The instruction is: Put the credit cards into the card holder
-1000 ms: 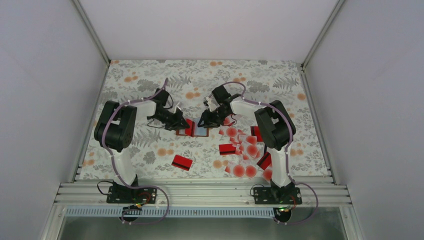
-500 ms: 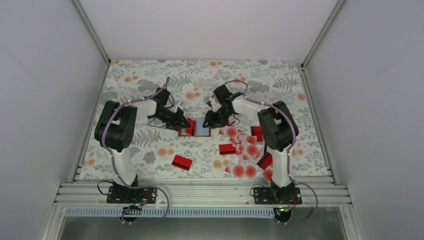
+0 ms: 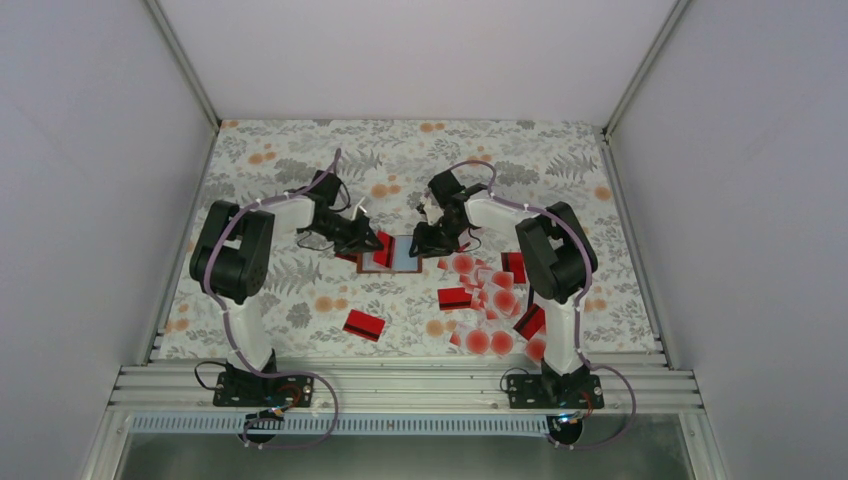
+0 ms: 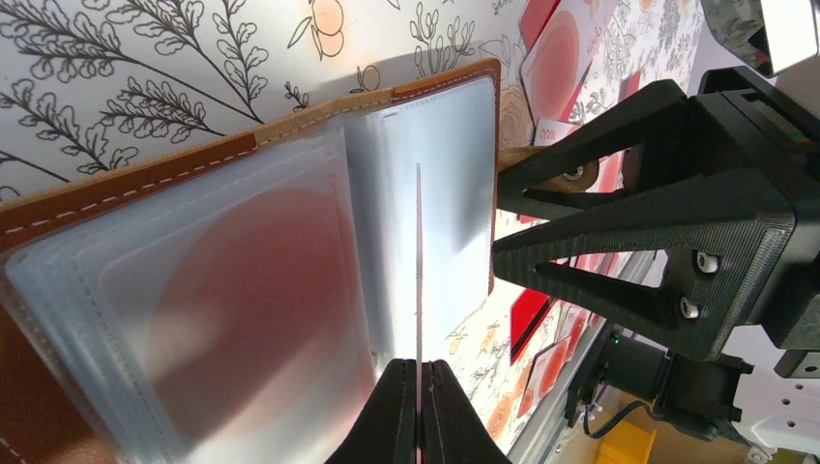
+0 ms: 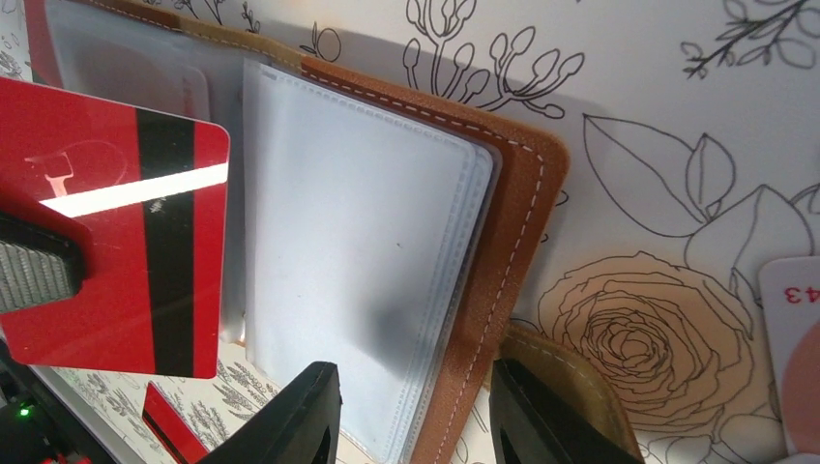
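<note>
The brown card holder (image 3: 398, 256) lies open on the flowered table, with clear pale sleeves inside (image 4: 242, 290) (image 5: 367, 280). My left gripper (image 3: 368, 242) (image 4: 419, 387) is shut on a red credit card with a black stripe (image 5: 116, 261). That card shows edge-on in the left wrist view (image 4: 419, 261), upright over the holder's fold. My right gripper (image 3: 428, 243) (image 5: 416, 416) is open, its jaws straddling the right edge of the holder's right half. It holds nothing.
A heap of red and red-dot cards (image 3: 490, 300) lies right of the holder, by the right arm. One red card (image 3: 364, 324) lies alone nearer the front. A whitish card (image 5: 795, 358) lies just past the holder's right side. Grey walls stand around the table.
My left gripper has carried the red card a little to the right, over the holder's fold. My right gripper has shifted right to the holder's right half, which now lies flatter.
</note>
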Robot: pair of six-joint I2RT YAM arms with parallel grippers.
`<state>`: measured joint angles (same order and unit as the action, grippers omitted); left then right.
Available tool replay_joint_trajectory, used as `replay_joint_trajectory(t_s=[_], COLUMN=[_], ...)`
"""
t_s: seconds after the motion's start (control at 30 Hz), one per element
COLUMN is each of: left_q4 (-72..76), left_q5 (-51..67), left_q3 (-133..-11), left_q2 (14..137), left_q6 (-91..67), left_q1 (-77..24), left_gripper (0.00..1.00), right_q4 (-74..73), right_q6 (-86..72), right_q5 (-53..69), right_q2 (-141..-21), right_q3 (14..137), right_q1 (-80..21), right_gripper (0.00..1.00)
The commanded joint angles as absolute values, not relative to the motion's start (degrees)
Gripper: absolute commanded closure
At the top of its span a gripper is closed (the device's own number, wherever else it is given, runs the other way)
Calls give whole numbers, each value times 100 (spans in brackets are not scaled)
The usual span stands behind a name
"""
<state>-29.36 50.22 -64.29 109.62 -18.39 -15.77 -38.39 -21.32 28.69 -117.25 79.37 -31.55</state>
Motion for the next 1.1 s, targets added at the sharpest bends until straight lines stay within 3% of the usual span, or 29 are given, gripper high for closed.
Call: replay_joint_trajectory(t_s=[0.0, 1.07], left_q4=[-2988, -3562], left_q5=[5083, 4639], left_q3=[-6545, -6847], left_q2=[11148, 11200], left_q6=[-1727, -1573], left_q1=[-1613, -1625], left_gripper=[98, 98], right_q4=[-3809, -3700], right_q6=[-2061, -1952], right_q5=[2736, 2760], right_q2=[-11653, -11901], right_q3=[7834, 7663], right_q1=[-3129, -3135], right_gripper=[60, 61])
